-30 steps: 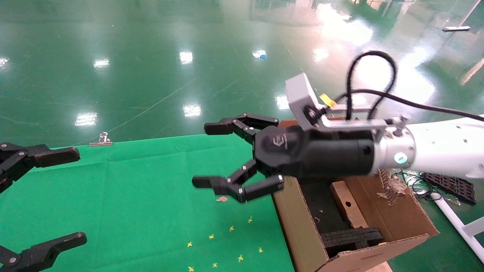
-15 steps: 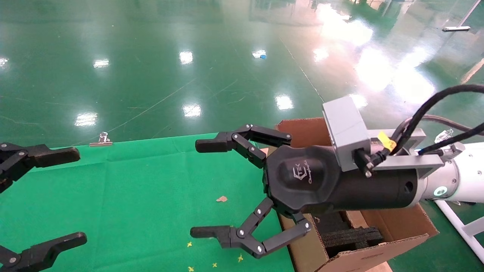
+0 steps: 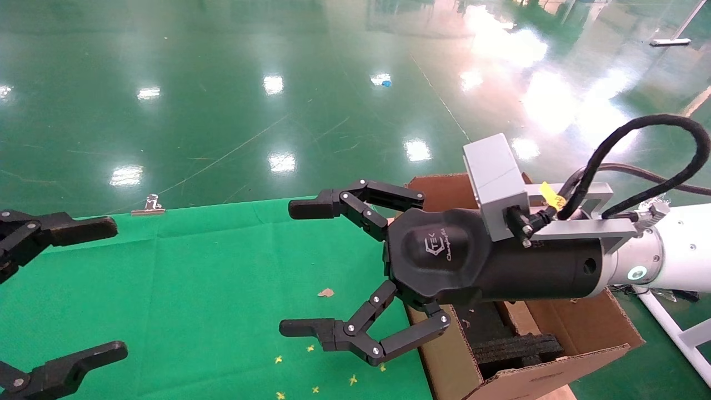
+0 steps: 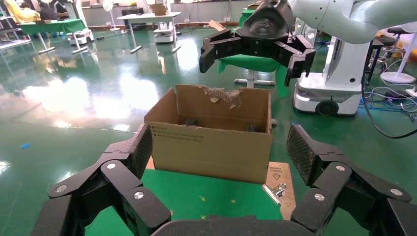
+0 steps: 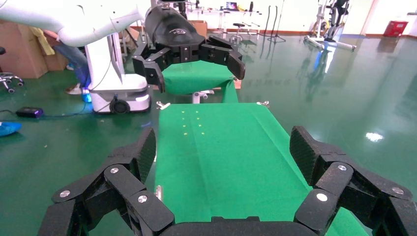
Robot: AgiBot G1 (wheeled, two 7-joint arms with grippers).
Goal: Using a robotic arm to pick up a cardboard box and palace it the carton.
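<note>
— Since a second ago the right gripper (image 3: 311,266) has risen a little and shifted nearer, its wrist still above the carton (image 3: 555,333); in the last half second it barely shifted.

— Fingers?

— Spread wide, holding nothing. The left gripper (image 3: 83,289) hangs open at the cloth's near-left edge, idle.

— And the cardboard box?

— A slim brown slab seems to stand inside the carton beside the black foam (image 3: 516,347), mostly hidden behind the wrist. None lies on the cloth.

— Advice?

— Retreat level, I'd say, keeping the wrist and cable clear of the carton's upright flaps.
</note>
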